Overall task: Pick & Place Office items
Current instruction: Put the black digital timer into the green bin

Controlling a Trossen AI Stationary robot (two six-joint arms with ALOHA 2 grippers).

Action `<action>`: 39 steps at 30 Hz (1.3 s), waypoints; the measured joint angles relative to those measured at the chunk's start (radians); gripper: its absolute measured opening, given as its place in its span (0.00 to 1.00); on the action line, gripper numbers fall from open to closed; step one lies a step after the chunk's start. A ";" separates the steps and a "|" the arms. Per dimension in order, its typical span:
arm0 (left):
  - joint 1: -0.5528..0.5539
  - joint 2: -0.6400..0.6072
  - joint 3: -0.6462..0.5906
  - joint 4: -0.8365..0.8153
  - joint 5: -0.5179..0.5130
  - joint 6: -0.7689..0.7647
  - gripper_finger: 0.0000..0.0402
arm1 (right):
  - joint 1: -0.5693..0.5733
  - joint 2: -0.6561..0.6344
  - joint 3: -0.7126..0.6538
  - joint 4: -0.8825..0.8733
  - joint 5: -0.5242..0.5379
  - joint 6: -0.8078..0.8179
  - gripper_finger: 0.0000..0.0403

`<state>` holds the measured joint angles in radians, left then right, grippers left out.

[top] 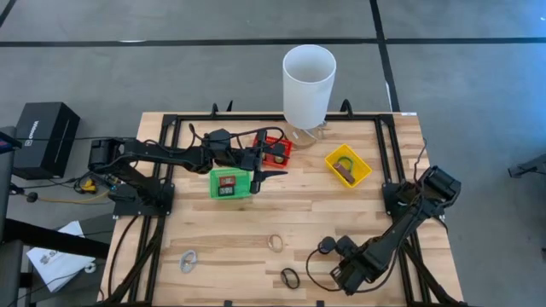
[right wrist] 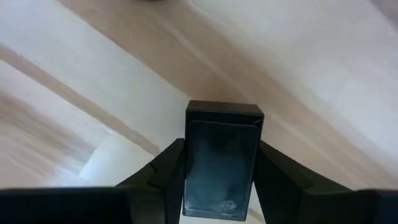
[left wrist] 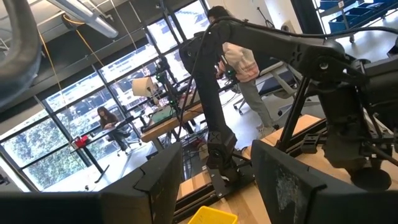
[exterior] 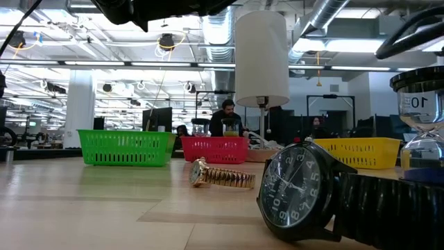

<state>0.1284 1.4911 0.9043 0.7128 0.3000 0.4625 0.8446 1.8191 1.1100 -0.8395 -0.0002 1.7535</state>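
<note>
My right gripper is low over the table's near right part, shut on a small black rectangular piece. My left gripper hangs open and holds nothing, between the green basket and the red basket; its fingers frame the right arm in the left wrist view. A black watch, a gold watch and a silvery clip lie on the near half of the table. Red and black pieces sit in the green basket. My right gripper has the black rectangular piece pinched between its two fingers, one finger on each long side. The fingers come from above, pointing down at the wood. Whether the piece's far end rests on the table, I cannot tell.
A tall white cylinder stands at the far edge. A yellow basket with a dark item sits right of centre. An hourglass stands near the low camera. Black frame rails run along the table's sides. People stand in the room beyond.
</note>
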 joint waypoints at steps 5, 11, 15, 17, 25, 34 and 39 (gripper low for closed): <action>0.000 0.000 0.000 0.000 0.000 0.000 0.46 | 0.002 -0.002 0.071 -0.105 0.000 -0.009 0.37; 0.000 0.000 0.000 0.002 0.000 0.000 0.46 | 0.014 -0.008 0.205 -0.325 0.025 -0.023 0.36; 0.000 0.000 0.000 0.002 0.000 0.002 0.46 | 0.025 -0.044 0.283 -0.441 0.116 -0.056 0.37; 0.000 0.000 0.000 0.002 0.000 0.003 0.46 | 0.026 -0.080 0.310 -0.496 0.165 -0.056 0.38; 0.000 0.000 0.000 0.002 0.000 0.003 0.46 | 0.052 -0.266 0.325 -0.676 0.470 -0.127 0.37; 0.000 0.000 0.000 -0.061 0.002 0.000 0.46 | -0.040 -0.457 0.325 -0.728 0.711 -0.413 0.39; 0.000 0.000 -0.001 -0.105 0.002 -0.051 0.46 | -0.123 -0.533 0.325 -0.720 0.816 -0.592 0.37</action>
<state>0.1284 1.4914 0.9035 0.6082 0.3023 0.4112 0.7219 1.2861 1.4349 -1.5600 0.8156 1.1617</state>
